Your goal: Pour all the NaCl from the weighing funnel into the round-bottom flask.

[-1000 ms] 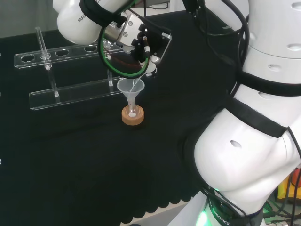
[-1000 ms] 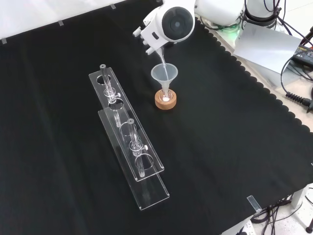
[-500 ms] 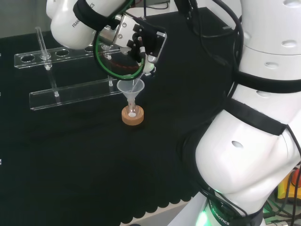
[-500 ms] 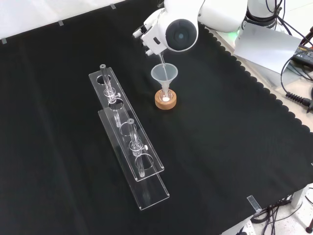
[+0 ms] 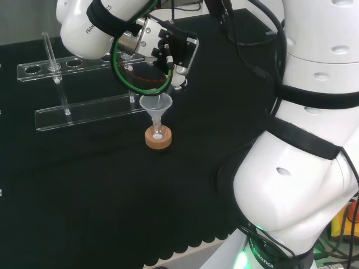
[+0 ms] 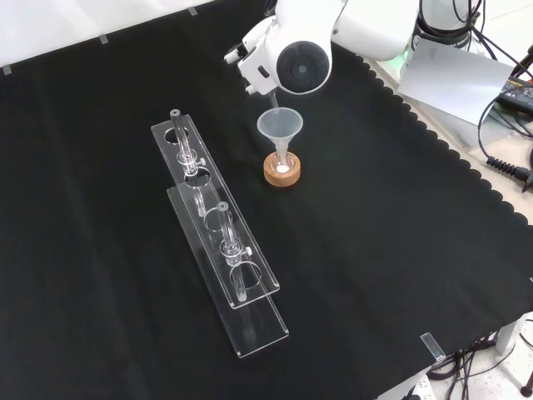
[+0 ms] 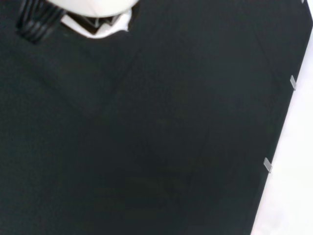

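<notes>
Overhead, the hand (image 5: 175, 51) grips a clear weighing funnel (image 6: 274, 101) above a conical funnel (image 6: 280, 127).

Hand (image 5: 178, 51) at the same height as a second ago, weighing funnel (image 6: 273, 98) tipped steeper over funnel (image 6: 280, 127).

In the front view, the hand (image 6: 250, 60) is largely covered by the arm's white link with its round grey cap (image 6: 301, 65), so whether its fingers are curled cannot be told. The clear weighing funnel (image 5: 168, 88) under the hand is seen in the head view merely as a thin pale streak, and any grip on it is hidden. The round-bottom flask (image 5: 159, 133) on the cork ring (image 5: 158, 139) is too clear and small for its outline to be made out.
</notes>
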`<state>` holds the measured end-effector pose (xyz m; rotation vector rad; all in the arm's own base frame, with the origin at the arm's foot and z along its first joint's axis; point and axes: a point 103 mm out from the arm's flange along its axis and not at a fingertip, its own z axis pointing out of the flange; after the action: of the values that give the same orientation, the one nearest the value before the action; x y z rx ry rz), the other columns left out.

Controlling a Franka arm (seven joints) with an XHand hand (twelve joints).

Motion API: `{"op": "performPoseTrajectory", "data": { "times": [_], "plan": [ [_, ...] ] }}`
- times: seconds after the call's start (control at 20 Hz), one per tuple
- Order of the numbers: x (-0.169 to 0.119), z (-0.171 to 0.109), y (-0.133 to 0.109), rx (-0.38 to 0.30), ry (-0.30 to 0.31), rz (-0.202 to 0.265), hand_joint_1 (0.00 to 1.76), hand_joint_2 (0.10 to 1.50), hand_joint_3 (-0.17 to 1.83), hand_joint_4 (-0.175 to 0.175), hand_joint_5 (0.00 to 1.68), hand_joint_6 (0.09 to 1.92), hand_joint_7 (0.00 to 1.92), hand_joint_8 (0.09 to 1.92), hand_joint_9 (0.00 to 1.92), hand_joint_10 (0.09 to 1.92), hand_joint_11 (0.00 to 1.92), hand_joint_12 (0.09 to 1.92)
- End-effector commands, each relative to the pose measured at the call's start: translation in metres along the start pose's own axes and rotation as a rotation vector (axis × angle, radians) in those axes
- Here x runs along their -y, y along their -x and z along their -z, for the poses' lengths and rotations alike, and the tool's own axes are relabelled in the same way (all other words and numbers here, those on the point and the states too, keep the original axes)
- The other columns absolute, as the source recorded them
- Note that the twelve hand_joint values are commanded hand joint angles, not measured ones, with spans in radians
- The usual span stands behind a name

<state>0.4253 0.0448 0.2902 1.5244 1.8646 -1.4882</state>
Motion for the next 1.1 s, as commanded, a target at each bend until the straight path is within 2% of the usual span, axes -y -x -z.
{"op": "performPoseTrajectory", "data": {
  "times": [0.05, 0.3, 1.1],
  "plan": [
    [-0.001, 0.005, -0.003, 0.026, -0.006, 0.001, 1.09, 0.66, 0.74, 0.175, 1.17, 0.9, 1.11, 0.62, 1.16, 0.35, 0.81, 1.09],
    [0.0, 0.01, -0.007, 0.037, -0.007, -0.003, 1.09, 0.66, 0.74, 0.175, 1.17, 0.9, 1.11, 0.63, 1.16, 0.35, 0.81, 1.09],
    [0.001, 0.026, -0.011, 0.136, -0.008, -0.001, 1.09, 0.66, 0.74, 0.175, 1.17, 0.9, 1.1, 0.63, 1.16, 0.35, 0.81, 1.1]
  ]
}}
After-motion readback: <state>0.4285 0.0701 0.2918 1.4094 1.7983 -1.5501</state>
